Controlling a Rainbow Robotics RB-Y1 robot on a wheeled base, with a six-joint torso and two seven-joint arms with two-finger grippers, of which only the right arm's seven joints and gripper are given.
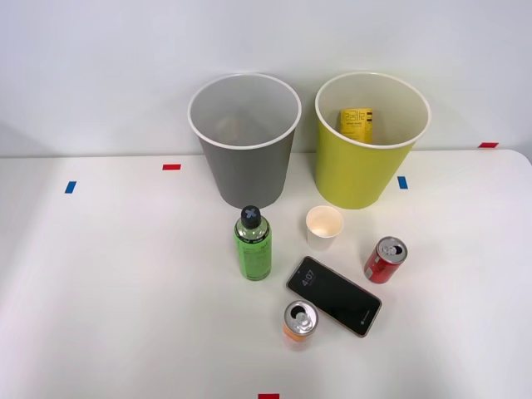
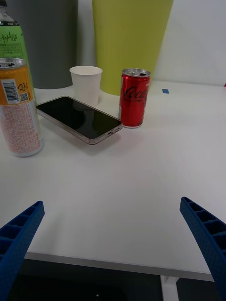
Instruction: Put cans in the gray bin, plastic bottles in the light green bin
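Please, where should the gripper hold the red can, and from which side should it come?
Probably grip the red can around its middle, coming from the table's front edge. It stands upright with open table in front; the phone lies close on its left, so the open gripper should straddle carefully.

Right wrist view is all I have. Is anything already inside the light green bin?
Observer: Yes, the yellow lemon-labelled bottle lies inside the light green bin.
Operator: And the gray bin?
Observer: The front view shows nothing inside the gray bin, only its pale inside.
Operator: What closes the green bottle's top?
Observer: A black cap sits on the green bottle, which stands upright in front of the gray bin.
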